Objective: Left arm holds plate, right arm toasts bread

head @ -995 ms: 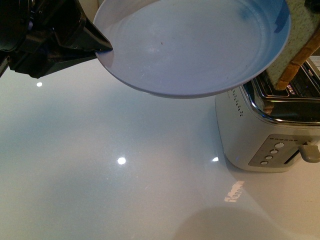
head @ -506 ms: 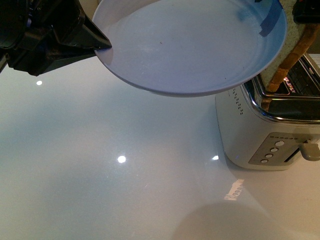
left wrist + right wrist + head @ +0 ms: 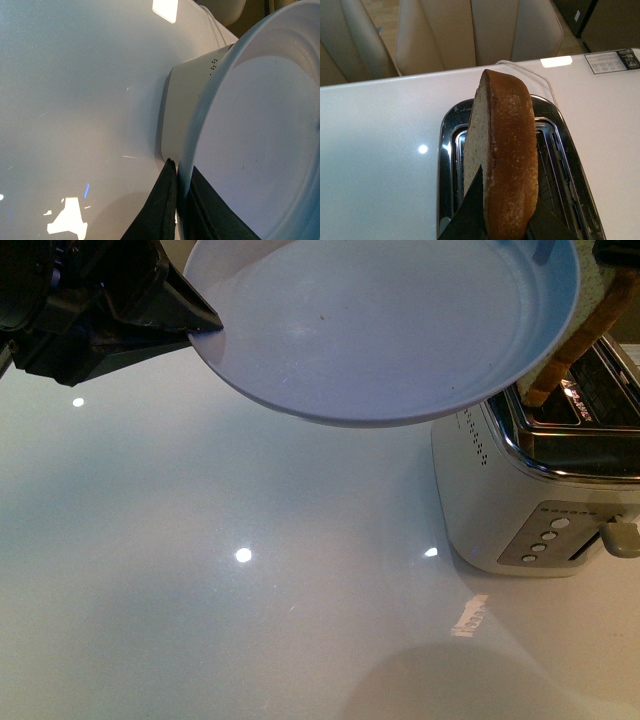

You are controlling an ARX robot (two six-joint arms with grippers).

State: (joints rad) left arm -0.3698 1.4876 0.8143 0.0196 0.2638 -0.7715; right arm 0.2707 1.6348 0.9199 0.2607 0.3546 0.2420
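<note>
The slice of light brown speckled wholemeal bread with its darker crust stands on edge, clamped at its upper end between the black fingers of the right tool. It hangs below that tool, its long axis steep and slightly tilted. Its lower end sits at the chrome top of the cream and chrome toaster, in line with a slot. How deep it sits is hidden.

The black wedge-shaped left tool is pinched on the rim of the round pale blue-grey plate, held empty above the glossy white counter.

A second ago the bread's broad face showed beside the plate. Now part of it still shows, with a crust edge lower towards the toaster.
</note>
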